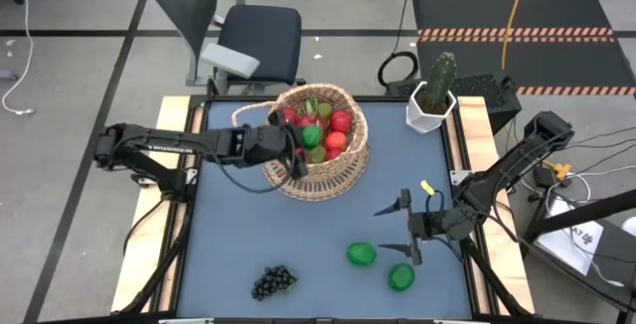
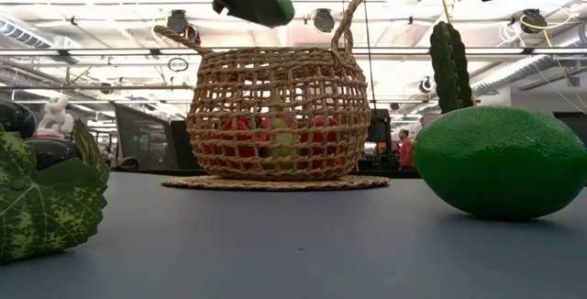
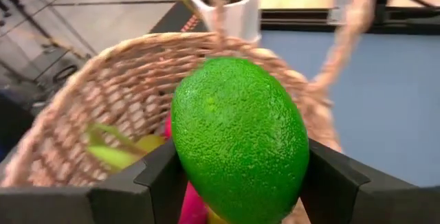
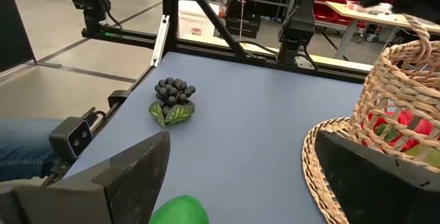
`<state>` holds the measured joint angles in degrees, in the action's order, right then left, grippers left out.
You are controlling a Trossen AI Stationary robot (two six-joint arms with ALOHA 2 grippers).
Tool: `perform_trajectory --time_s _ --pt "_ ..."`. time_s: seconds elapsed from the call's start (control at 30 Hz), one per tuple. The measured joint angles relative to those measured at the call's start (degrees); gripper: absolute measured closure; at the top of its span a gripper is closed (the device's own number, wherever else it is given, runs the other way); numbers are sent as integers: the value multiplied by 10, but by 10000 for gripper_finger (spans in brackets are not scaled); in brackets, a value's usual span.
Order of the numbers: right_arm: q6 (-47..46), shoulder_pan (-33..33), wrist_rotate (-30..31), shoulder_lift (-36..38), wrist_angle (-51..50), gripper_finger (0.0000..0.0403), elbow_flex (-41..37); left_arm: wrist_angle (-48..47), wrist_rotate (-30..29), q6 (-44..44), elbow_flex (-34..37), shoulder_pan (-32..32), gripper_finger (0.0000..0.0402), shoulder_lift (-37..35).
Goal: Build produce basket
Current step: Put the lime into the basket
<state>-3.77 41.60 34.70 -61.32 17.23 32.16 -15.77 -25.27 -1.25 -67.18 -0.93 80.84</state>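
Wicker basket: the basket [image 1: 316,145] is sitting toward the far middle of the blue-grey table [image 1: 238,235], on a flat woven mat, with its two looped handles at opposite sides of the rim.
Basket contents: red apples [image 1: 341,121], something pink and some green pieces are already lying inside; through the weave in the low view, red and yellow-green shapes are showing near the bottom.
Left gripper: the left gripper [image 3: 237,176] is reaching over the basket rim from the left side and is clamping a green lime [image 3: 239,138] between its dark fingers [image 3: 163,176], holding it above the opening.
Right gripper: the right gripper [image 1: 400,230] is waiting over the near right part of the table with its fingers spread wide and nothing between them.
Produce left out: two green limes [image 1: 362,254] are lying near the front right, just beside the right gripper, and a dark grape bunch [image 1: 273,281] with leaves is resting near the front edge, well apart from the basket.
Bystander: a white pot with a cactus [image 1: 434,93] is standing at the far right corner and is not part of the load.
Progress: most of the produce appears to be in; by my reading, the held lime is about to be dropped in, leaving three pieces to collect.
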Motion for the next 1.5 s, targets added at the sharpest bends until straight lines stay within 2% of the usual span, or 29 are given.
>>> perform_trajectory --time_s 0.17,0.4,0.67,1.07,1.33,1.5 --pt "0 0 0 0 0 44 0 -4 30 -1 0 -39 172 0" --pt "1 0 0 0 0 44 0 -80 39 -2 -23 -68 172 1" --pt "2 0 0 0 0 44 0 -129 38 -2 -26 -88 172 1" --pt "2 0 0 0 0 44 0 -132 44 -7 -26 -94 172 1" --pt "2 0 0 0 0 44 0 -124 44 -135 -26 -74 172 1" --pt "2 0 0 0 0 44 0 -100 38 -261 -26 -53 172 1"
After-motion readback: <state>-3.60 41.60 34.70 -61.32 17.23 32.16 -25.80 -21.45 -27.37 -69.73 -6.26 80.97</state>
